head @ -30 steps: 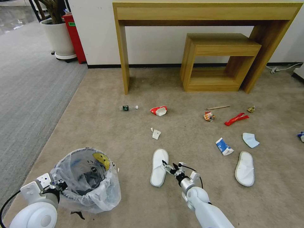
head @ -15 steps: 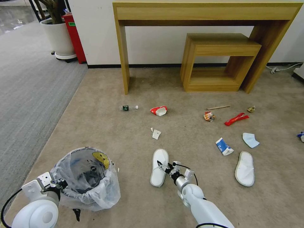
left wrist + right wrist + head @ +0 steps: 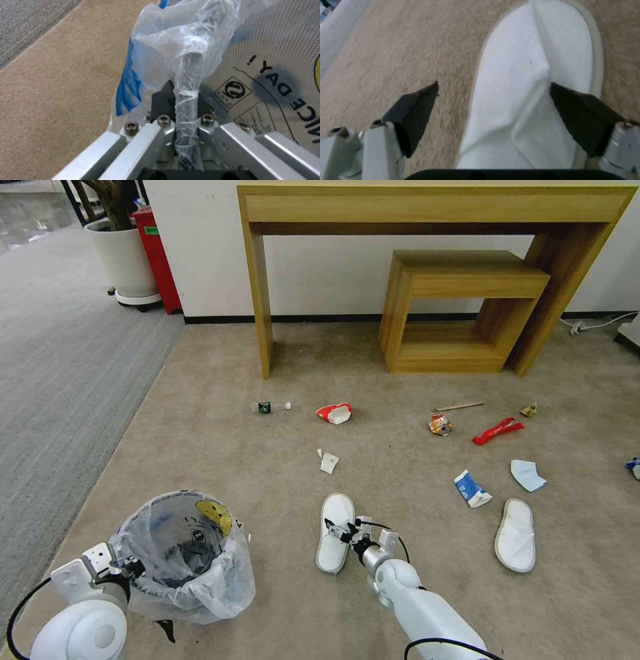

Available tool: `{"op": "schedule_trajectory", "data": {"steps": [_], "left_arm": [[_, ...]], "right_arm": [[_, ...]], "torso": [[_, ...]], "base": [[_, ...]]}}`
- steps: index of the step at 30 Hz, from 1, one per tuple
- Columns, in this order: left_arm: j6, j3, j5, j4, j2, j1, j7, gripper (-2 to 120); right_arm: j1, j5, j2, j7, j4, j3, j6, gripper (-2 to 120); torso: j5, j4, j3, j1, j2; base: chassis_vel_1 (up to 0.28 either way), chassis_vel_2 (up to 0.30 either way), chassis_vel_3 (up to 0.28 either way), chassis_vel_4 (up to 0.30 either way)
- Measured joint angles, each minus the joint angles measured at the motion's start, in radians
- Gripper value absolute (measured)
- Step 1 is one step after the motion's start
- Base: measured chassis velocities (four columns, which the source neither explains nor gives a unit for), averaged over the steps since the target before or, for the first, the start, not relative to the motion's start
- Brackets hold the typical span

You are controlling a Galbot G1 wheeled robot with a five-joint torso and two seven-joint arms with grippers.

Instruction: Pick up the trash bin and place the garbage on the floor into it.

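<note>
Your right gripper (image 3: 338,529) sits low over the near slipper (image 3: 334,530), jaws spread wide. In the right wrist view one pad (image 3: 415,113) is over carpet (image 3: 280,480) just beside the slipper's edge, and the other pad (image 3: 583,117) is against the slipper's far side, so most of its width lies between the jaws.

Your left gripper (image 3: 127,569) is clamped tight on the bin (image 3: 183,553) at its rim. In the left wrist view the bag-wrapped rim (image 3: 188,100) runs straight between the closed jaws.

Count of what lies out on the carpet: two slippers, the second (image 3: 515,535) well off to the right of the right gripper. One cup (image 3: 335,413) and one bottle (image 3: 272,407) lie ahead of the jaws, with one tissue scrap (image 3: 329,462) nearer. To the right are one carton (image 3: 471,488), one crushed can (image 3: 440,425), one red wrapper (image 3: 498,431), one stick (image 3: 457,407), one pale cloth (image 3: 527,475) and one small gold wrapper (image 3: 529,410).

Two wooden tables (image 3: 440,280), one nested under the other, stand by the wall, well apart from both grippers. Nothing lies between the right jaws and the bin but bare carpet.
</note>
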Motion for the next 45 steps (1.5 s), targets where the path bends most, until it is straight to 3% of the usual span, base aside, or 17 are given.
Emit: {"op": "schedule_trajectory", "data": {"steps": [5, 8, 16, 18, 21, 38, 45], "left_arm": [[-0.002, 0.001, 0.002, 0.003, 0.0, -0.002, 0.001, 1], [-0.005, 0.002, 0.002, 0.006, 0.0, -0.004, 0.003, 1], [-0.006, 0.006, 0.003, 0.009, 0.002, -0.01, 0.004, 1], [-0.007, 0.009, 0.003, 0.012, 0.002, -0.013, 0.004, 1], [-0.008, 0.013, 0.003, 0.015, 0.003, -0.016, 0.005, 1], [-0.015, 0.016, 0.005, 0.024, 0.003, -0.022, 0.007, 1], [-0.018, 0.016, 0.01, 0.024, 0.0, -0.019, 0.01, 1]], "right_arm": [[0.007, -0.005, 0.003, 0.014, 0.001, -0.011, 0.003, 76], [0.007, -0.011, 0.002, 0.019, 0.005, -0.018, 0.009, 61], [-0.001, -0.018, -0.007, 0.025, 0.007, -0.023, 0.012, 37], [-0.005, -0.022, -0.01, 0.026, 0.005, -0.025, 0.015, 25], [-0.009, -0.026, -0.013, 0.026, -0.001, -0.029, 0.016, 20], [0.008, -0.045, -0.02, 0.013, -0.023, -0.062, 0.047, 15], [0.007, -0.052, -0.023, 0.012, -0.019, -0.067, 0.052, 3]], "torso": [[0.0, 0.0001, 0.0, 0.0, 0.0], [0.0, 0.0, 0.0, 0.0, 0.0], [0.0, 0.0, 0.0, 0.0, 0.0], [0.0, 0.0, 0.0, 0.0, 0.0], [0.0, 0.0, 0.0, 0.0, 0.0], [0.0, 0.0, 0.0, 0.0, 0.0], [0.0, 0.0, 0.0, 0.0, 0.0]], "base": [[0.0, 0.0, 0.0, 0.0], [0.0, 0.0, 0.0, 0.0], [0.0, 0.0, 0.0, 0.0], [0.0, 0.0, 0.0, 0.0], [0.0, 0.0, 0.0, 0.0], [0.0, 0.0, 0.0, 0.0], [0.0, 0.0, 0.0, 0.0]]}}
